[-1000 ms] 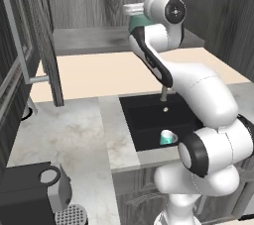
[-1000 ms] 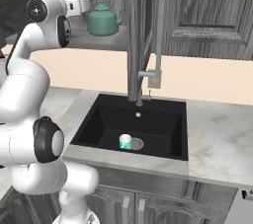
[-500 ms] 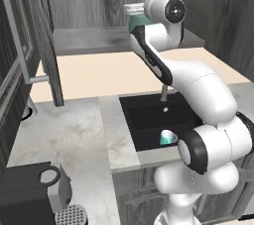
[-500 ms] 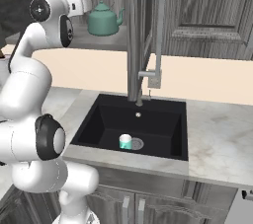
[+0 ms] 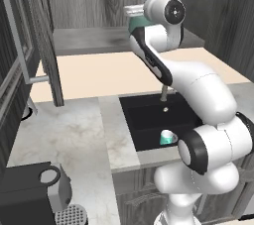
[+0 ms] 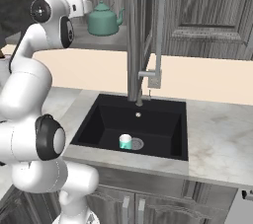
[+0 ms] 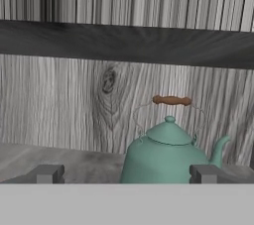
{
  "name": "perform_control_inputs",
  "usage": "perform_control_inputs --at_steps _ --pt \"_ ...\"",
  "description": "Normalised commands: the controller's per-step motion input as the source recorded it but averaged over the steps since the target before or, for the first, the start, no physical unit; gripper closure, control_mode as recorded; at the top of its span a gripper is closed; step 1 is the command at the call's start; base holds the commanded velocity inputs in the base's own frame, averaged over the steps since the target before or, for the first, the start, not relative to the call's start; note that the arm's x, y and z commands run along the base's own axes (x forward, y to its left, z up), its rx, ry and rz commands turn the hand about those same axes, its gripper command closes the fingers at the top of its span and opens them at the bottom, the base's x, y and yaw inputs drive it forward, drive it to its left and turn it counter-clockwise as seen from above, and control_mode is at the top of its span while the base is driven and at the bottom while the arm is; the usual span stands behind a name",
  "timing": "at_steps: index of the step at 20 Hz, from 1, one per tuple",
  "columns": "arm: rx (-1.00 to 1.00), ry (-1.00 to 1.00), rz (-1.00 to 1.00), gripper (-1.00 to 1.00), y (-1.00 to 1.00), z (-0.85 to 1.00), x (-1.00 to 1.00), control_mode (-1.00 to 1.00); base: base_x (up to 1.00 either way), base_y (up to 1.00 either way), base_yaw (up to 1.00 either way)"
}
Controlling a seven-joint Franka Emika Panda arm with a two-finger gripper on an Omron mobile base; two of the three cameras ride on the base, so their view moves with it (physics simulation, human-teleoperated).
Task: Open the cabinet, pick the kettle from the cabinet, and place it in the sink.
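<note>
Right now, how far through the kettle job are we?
Done: the cabinet door stands open. In hand: the open end effector faces the green kettle on the cabinet shelf, fingers either side, not closed on it. Left: grasp, lift out, set it in the sink, where a small cup sits.

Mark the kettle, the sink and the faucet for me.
kettle [image 7: 166,159], hand view, on its green body.
sink [image 6: 106,122], right base view, on its black inner wall.
faucet [image 6: 132,45], right base view, on its upright column.

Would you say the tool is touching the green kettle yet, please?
Cannot tell. In the hand view the tool has one fingertip clear of the kettle, while the other overlaps its body, so no gap or contact is plain.
</note>
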Motion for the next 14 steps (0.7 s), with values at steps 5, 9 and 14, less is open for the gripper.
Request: perform_control_inputs --at_steps 5,9,14 --pt "0.00 0.00 0.00 -1.00 0.00 -0.09 0.03 -1.00 0.00 0.00 0.00" --pt "0.00 0.00 0.00 -1.00 0.00 -0.01 0.15 -1.00 0.00 0.00 0.00" --pt "0.00 0.00 0.00 -1.00 0.00 -0.01 0.16 -1.00 0.00 0.00 0.00"
